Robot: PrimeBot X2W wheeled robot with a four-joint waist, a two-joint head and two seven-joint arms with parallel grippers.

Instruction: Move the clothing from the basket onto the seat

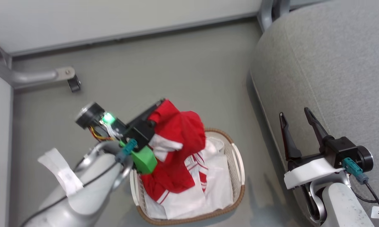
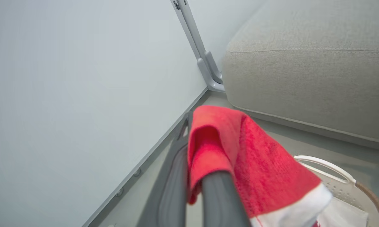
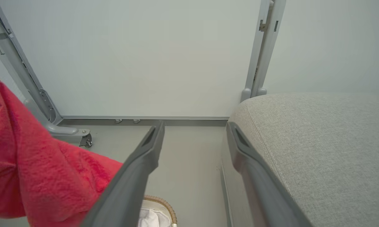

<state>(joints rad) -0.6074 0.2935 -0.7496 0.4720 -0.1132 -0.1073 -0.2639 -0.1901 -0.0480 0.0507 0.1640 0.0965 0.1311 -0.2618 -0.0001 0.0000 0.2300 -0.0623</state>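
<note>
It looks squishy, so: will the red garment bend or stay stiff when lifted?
Probably floppy: the red garment droops in folds from the left end effector. Likely light, since one pinch holds it. Its tail may drag in the basket.

Grey floor [image 1: 177, 69], pale wall panels [image 1: 113, 19] — metal posts [image 3: 262, 50] (one caster [image 1: 73, 84])

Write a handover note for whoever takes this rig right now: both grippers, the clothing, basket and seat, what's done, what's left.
Left gripper: shut on the clothing, raised above the basket, lower folds hanging into it.
Right gripper: open, holding nothing, at the edge of the seat.
Done: garment gripped and lifted.
Left: carry it right onto the seat, release, return for any clothing in the basket.
</note>
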